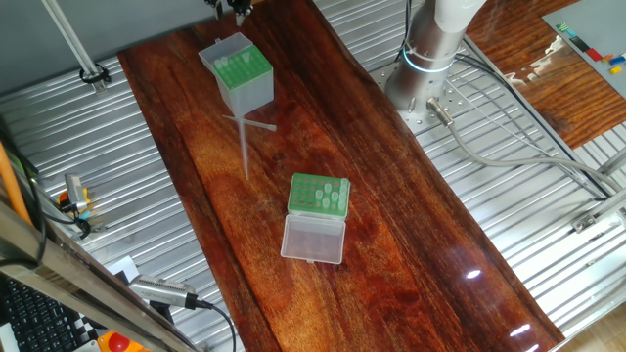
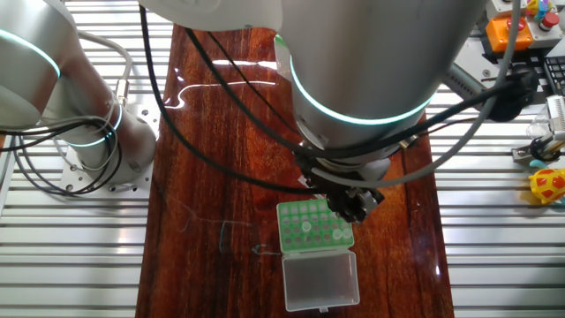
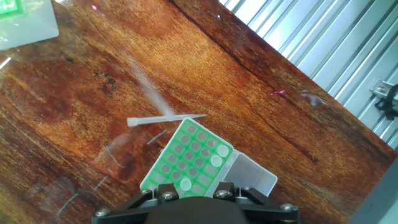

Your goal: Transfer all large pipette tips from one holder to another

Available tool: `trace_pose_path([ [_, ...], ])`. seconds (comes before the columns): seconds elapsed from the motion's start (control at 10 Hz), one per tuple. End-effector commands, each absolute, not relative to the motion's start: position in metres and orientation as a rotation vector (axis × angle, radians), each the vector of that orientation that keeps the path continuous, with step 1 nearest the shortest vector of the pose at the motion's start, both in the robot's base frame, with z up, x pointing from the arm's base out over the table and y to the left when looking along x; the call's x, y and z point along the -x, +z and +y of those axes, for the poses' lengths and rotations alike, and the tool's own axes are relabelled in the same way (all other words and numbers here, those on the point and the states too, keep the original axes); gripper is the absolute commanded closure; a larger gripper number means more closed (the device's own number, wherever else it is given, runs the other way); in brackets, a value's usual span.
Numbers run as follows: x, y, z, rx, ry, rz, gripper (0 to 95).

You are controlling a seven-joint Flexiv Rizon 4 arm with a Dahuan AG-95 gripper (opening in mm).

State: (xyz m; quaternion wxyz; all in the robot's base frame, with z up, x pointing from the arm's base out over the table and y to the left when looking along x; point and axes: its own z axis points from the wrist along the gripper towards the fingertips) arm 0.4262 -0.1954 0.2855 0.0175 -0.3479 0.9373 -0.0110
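Observation:
The low green holder (image 1: 319,196) sits mid-table with its clear lid (image 1: 313,238) folded open. A few large pipette tips (image 3: 215,160) stand in its holes. The taller translucent box (image 1: 238,70) with a green top stands farther back. One loose pipette tip lies on the wood between the two holders, and it shows clearly in the hand view. My gripper (image 3: 194,198) hangs high above the taller box. Its jaws stand partly open with nothing between them. It is a dark cluster under the arm (image 2: 353,205) and just enters the top edge (image 1: 227,6).
The wooden tabletop (image 1: 391,244) is a long strip with ribbed metal (image 1: 509,225) on both sides. The robot base (image 1: 430,59) with its cables stands at the back right. Tools and a red button (image 1: 117,342) lie off the front left edge.

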Motion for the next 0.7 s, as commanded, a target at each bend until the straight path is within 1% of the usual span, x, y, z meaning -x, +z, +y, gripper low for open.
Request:
trace_pose_path([
  [0.1,-0.43,0.288,-0.194,1.076,-0.023,2.914,57.0],
  [0.5,-0.446,0.307,-0.174,1.026,-0.007,2.929,57.0],
  [0.7,-0.454,0.31,-0.158,1.012,-0.005,2.931,57.0],
])
